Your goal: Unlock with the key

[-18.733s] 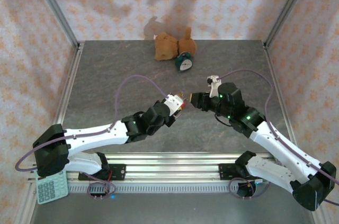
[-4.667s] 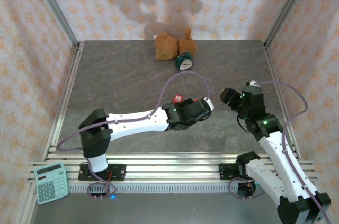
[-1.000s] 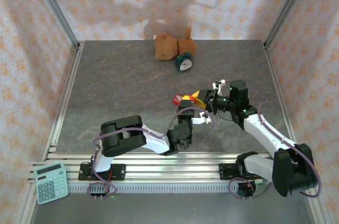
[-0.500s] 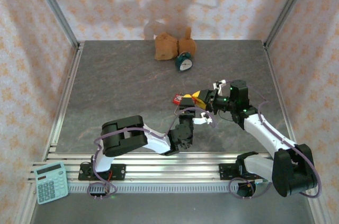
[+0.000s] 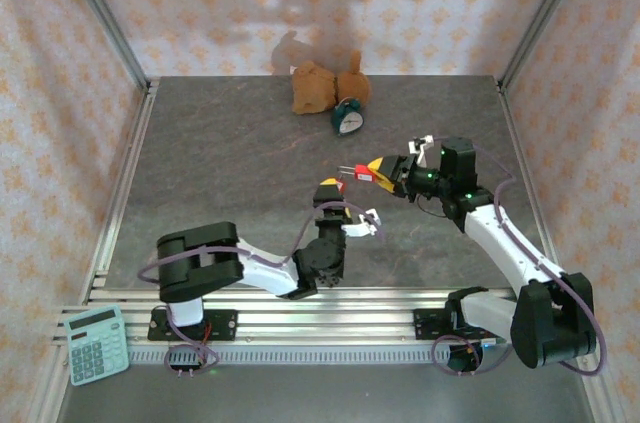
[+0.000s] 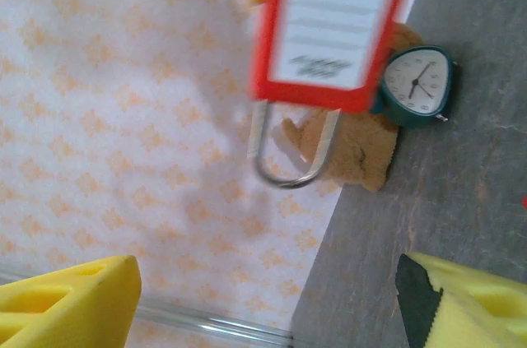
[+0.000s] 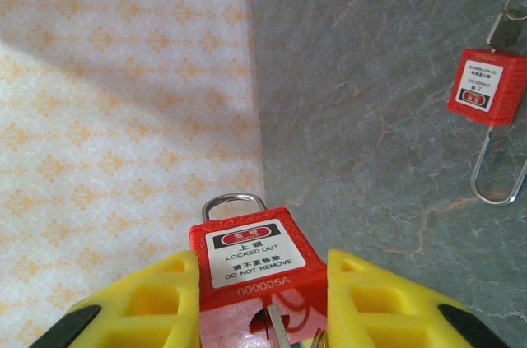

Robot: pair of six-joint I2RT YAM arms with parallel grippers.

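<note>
A red padlock with a white "LOCKED OUT" label sits clamped between my right gripper's yellow fingers, shackle pointing away. A thin metal key sticks in its keyhole at the near end. From above, my right gripper holds this padlock over the table's middle. In the left wrist view the same padlock hangs ahead with its shackle down. My left gripper is open and holds nothing. It sits just below and left of the padlock.
A second red padlock lies flat on the grey table, beside my left gripper. A brown teddy and a small green clock stand at the back wall. A calculator lies off the table's near left corner.
My left gripper has opened and drawn back to the left, away from the padlock. My right gripper has moved the padlock slightly toward the back.
</note>
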